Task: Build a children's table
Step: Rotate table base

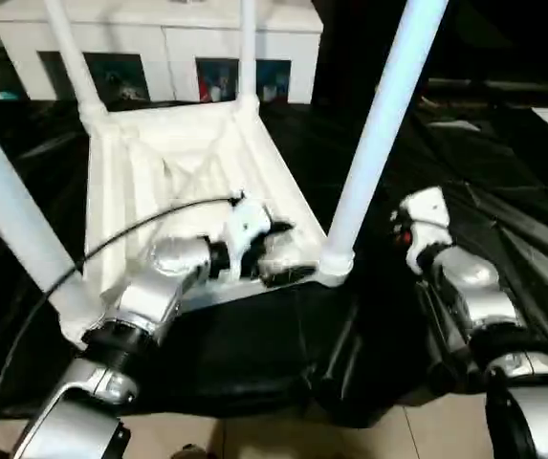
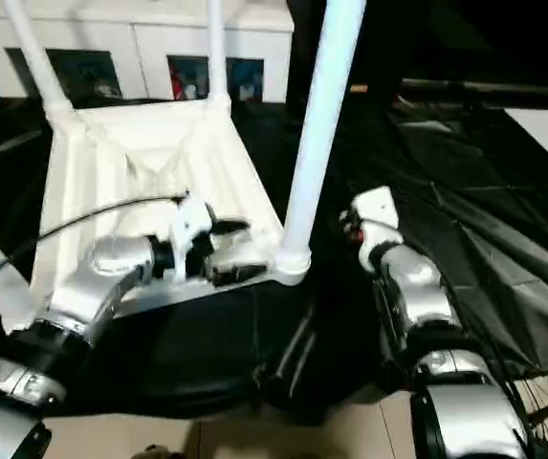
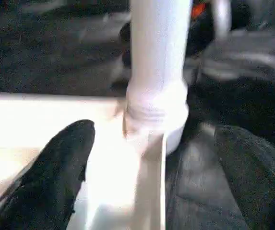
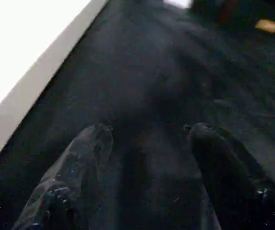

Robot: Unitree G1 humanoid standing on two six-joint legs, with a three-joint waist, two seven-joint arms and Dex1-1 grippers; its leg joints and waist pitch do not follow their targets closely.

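Children's table (image 1: 173, 158) is lying upside down on black sheeting (image 1: 254, 354), four legs standing seated. Left gripper (image 1: 275, 251), fingers spread, is hovering by the near leg (image 1: 374, 134); right gripper (image 4: 144, 167) is hanging spread, empty. Flipping upright likely follows.

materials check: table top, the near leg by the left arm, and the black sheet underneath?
Table top: looks like moulded white plastic, given the ribbed, X-braced underside and slight gloss. Near leg: smooth white tube, probably the same plastic; it seats in a round moulded corner socket. Black sheet: thin glossy film or coated fabric, wrinkled with shiny creases; which one is unclear.
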